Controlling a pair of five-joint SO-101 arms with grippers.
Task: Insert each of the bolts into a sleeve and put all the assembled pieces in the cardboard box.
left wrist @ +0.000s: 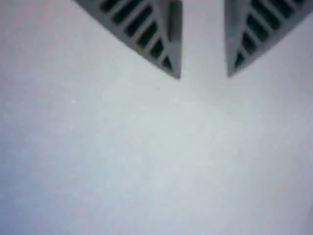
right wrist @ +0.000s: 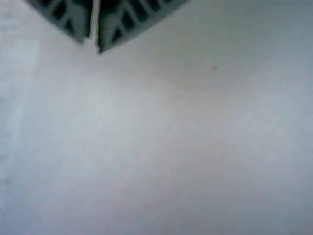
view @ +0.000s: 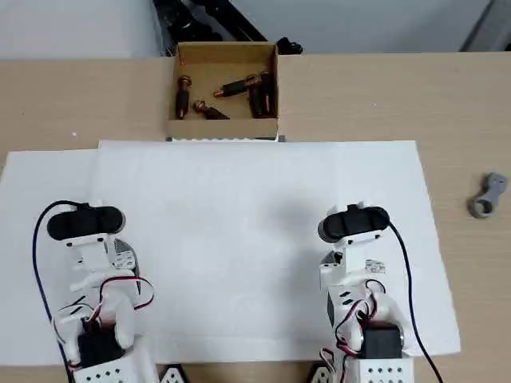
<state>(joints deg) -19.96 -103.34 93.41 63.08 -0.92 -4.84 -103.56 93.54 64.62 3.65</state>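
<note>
The cardboard box (view: 226, 124) stands at the far edge of the white sheet, left of centre. Inside it lie several dark sleeves with copper-headed bolts (view: 239, 86) in them. My left gripper (left wrist: 202, 74) hangs over bare white paper at the near left, its grey fingers (left wrist: 161, 51) apart with nothing between them. My right gripper (right wrist: 94, 47) is at the near right, its fingers (right wrist: 120, 32) pressed together over bare paper. In the high view the left arm (view: 86, 225) and the right arm (view: 354, 226) sit folded back near the table's front edge.
A white paper sheet (view: 239, 231) covers most of the wooden table (view: 463, 120). A small grey part (view: 488, 195) lies on the wood at the far right. Dark equipment (view: 200, 20) sits behind the box.
</note>
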